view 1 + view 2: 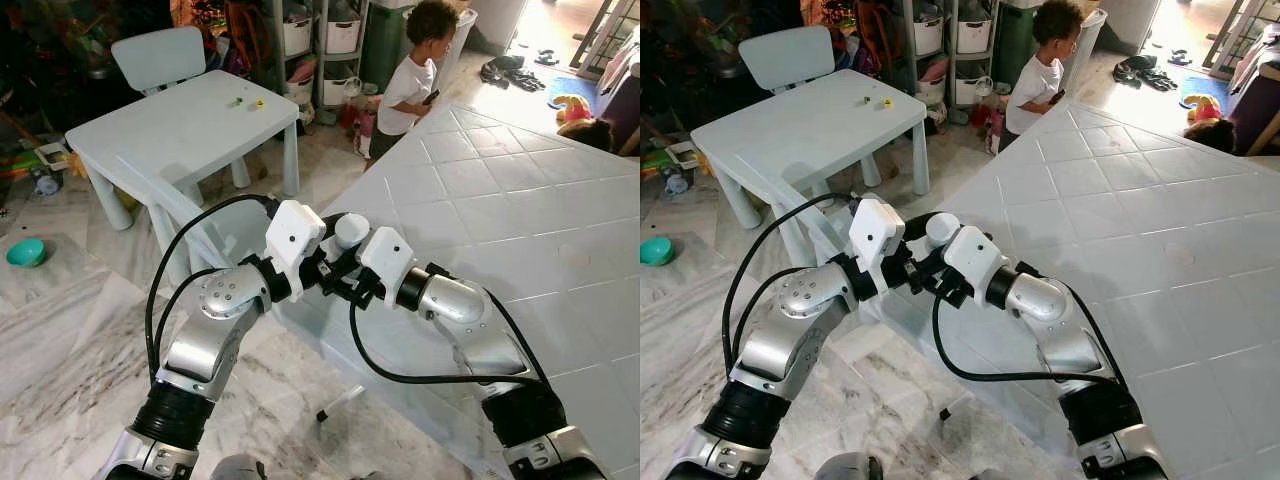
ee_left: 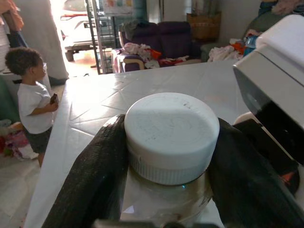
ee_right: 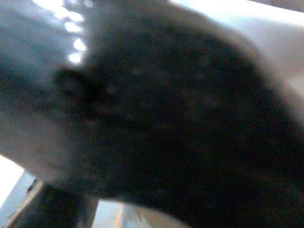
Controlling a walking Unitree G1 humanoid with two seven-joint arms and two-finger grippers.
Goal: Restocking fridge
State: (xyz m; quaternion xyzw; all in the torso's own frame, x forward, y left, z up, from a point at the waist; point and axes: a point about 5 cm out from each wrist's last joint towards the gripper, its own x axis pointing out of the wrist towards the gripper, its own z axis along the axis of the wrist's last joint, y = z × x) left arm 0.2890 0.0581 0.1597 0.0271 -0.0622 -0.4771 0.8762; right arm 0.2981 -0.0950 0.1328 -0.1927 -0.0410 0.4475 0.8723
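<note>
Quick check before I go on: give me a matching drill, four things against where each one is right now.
1. white-capped clear jar
2. pale blue plastic chair
3. teal round bowl
4. small yellow toy piece

a. on the marble floor
b. between the left tool's black fingers
c. on the pale blue kids' table
d. behind that table

Pairs: 1-b, 2-d, 3-a, 4-c

The jar (image 2: 168, 156) has a white ribbed cap (image 2: 171, 135) and a clear body. The left gripper (image 2: 166, 190) has black fingers (image 2: 90, 185) with a fine woven texture, on a silver arm with a white camera housing (image 1: 293, 235). The large table top is white plastic, with thin grey lines in a diagonal grid. The floor (image 1: 70, 330) is pale marble with grey veins. Far left stand a pale blue small table (image 1: 170, 125) and chair (image 1: 158, 55) (both plain). A teal bowl (image 1: 25, 252) lies on the floor. A child (image 1: 410, 85) wears a white shirt.
</note>
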